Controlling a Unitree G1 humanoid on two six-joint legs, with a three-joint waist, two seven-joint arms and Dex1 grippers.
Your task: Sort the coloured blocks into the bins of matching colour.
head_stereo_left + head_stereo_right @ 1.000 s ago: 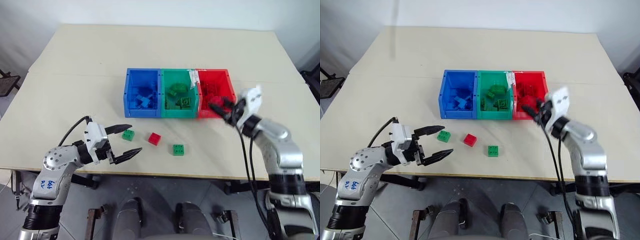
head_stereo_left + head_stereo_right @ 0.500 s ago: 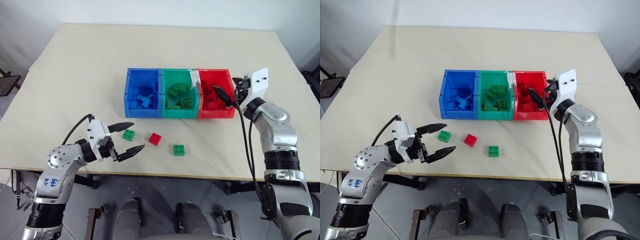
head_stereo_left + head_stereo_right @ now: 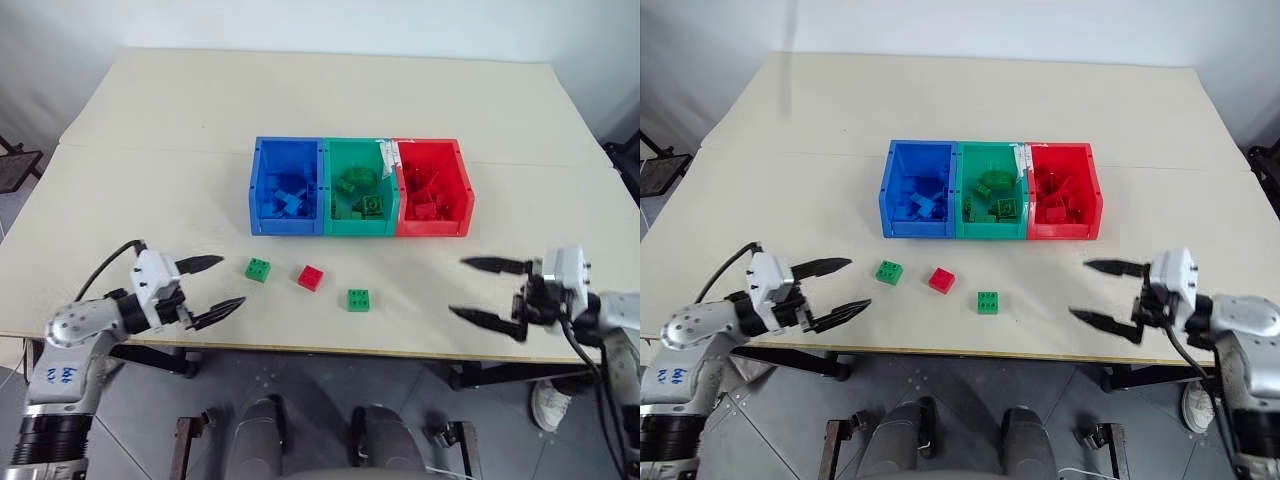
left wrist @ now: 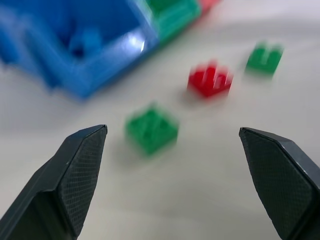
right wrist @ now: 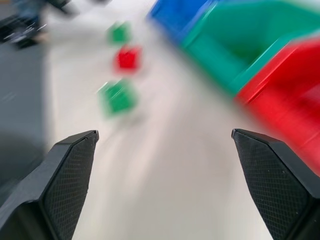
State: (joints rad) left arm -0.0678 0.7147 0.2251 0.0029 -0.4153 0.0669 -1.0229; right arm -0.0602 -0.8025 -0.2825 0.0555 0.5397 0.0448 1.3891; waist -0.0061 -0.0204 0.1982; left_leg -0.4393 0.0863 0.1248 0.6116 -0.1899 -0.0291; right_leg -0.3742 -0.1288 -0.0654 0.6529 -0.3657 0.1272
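Observation:
Three loose blocks lie on the table in front of the bins: a green block (image 3: 258, 269), a red block (image 3: 311, 277) and a second green block (image 3: 358, 299). The blue bin (image 3: 287, 187), green bin (image 3: 360, 187) and red bin (image 3: 432, 189) stand joined in a row mid-table, each holding bricks of its own colour. My left gripper (image 3: 212, 285) hovers open at the near left, just left of the first green block (image 4: 151, 129), nothing between its fingers. My right gripper (image 3: 478, 290) is open and empty at the near right, well right of the second green block (image 5: 118, 96).
The cream table (image 3: 330, 110) stretches wide behind the bins. Its front edge (image 3: 330, 349) runs just below both grippers. A cable (image 3: 105, 266) loops over my left arm.
My right gripper opened over the red bin, then swung back to the near right table edge. My left gripper drifted left, away from the green block.

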